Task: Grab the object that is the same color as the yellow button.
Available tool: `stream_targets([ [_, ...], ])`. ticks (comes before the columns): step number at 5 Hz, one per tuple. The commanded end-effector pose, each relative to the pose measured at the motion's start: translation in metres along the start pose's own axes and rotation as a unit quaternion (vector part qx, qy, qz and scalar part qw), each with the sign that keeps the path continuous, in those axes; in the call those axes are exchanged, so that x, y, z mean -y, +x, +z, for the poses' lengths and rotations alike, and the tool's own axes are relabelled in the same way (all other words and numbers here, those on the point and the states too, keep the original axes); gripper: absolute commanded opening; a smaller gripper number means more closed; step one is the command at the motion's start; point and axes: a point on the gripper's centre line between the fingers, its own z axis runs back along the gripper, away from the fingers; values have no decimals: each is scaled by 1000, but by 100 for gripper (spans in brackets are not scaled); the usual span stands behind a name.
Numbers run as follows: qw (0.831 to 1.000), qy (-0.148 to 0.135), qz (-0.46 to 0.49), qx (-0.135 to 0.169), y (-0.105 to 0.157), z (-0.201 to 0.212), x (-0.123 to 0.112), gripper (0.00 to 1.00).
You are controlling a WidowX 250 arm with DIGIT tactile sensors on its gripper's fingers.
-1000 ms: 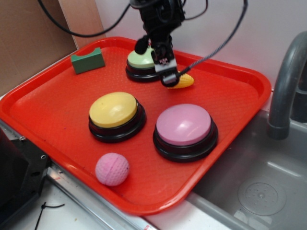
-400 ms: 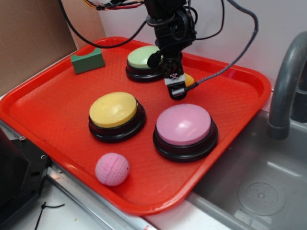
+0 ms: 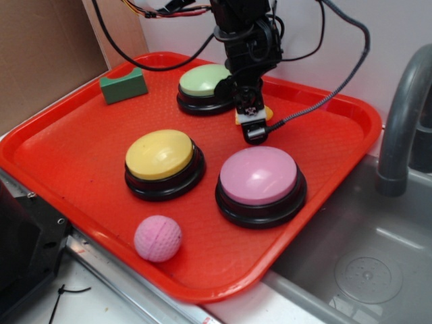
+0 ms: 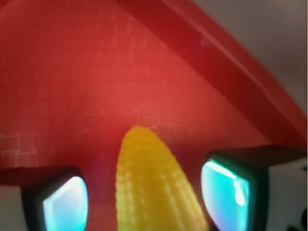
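Between my spread fingers (image 4: 65, 202), the yellow toy corn cob (image 4: 151, 185) lies on the red tray (image 4: 72, 82), its tip pointing away from my wrist camera; neither pad touches it. From outside, my gripper (image 3: 251, 127) hangs low between the green-topped button (image 3: 204, 81) and the pink-topped button (image 3: 260, 177), hiding most of the cob (image 3: 268, 113). Nearer the tray's front sit the yellow button (image 3: 160, 155) and a pink ball (image 3: 158, 237).

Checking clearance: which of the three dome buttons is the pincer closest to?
The green button at the tray's back; the pincer hangs just right of it. The pink button is close too; the yellow button is farther.
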Motion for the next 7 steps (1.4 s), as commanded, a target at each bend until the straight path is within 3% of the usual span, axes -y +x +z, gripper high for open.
stream_targets([
  [1,1000,6,-3,9,17,6,3,31],
  [2,1000,-10,-6,-8,16,5,5,0],
  [3,999,-3,1,-33,15,6,4,0],
  [4,999,5,39,-24,7,39,3,0],
  [5,994,7,104,-34,-8,84,-6,0],
  [6,984,1,172,-36,-33,114,-18,0],
  [7,961,7,270,-59,-67,137,-29,0],
])
